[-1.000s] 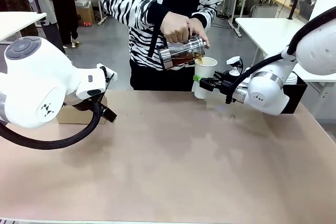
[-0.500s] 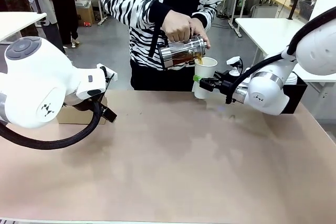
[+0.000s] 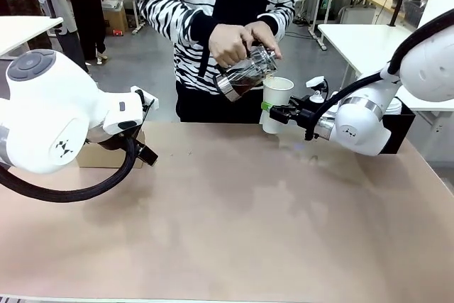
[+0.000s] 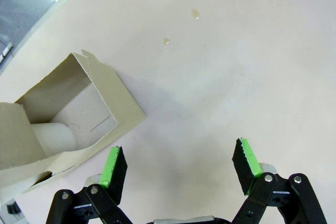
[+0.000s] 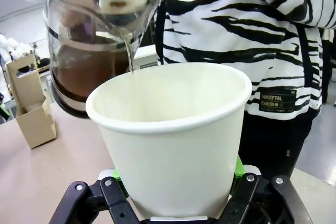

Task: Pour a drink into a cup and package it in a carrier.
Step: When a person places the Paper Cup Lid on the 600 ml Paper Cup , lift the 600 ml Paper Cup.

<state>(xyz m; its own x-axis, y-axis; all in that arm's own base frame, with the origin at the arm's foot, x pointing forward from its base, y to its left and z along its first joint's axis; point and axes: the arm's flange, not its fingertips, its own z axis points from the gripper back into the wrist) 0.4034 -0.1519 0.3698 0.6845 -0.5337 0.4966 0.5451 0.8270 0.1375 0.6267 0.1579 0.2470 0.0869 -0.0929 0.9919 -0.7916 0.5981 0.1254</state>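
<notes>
I am watching the right tool clamping the cup low on its wall, with the green pads pressing on either side in the right wrist view. The cup is being held upright and lidless, off the tabletop, near the far edge in front of the person. The person's hands are tilting a clear glass jug so that its spout is hanging just over the cup's rim. The drink is sitting dark and reddish-brown in the jug's lower part, and a thin thread of it is running from the spout down inside the cup.

The left tool is hovering spread wide over bare tabletop, gripping nothing, its pads well apart. Just beside its one finger the carrier is lying as an open brown cardboard box, and a pale rounded thing is resting in its compartment; I cannot tell what it is. Two small wet drops are showing on the tabletop beyond the carrier. In the front view the carrier is standing at the far left of the tabletop, mostly behind the left arm, well apart from the cup.
</notes>
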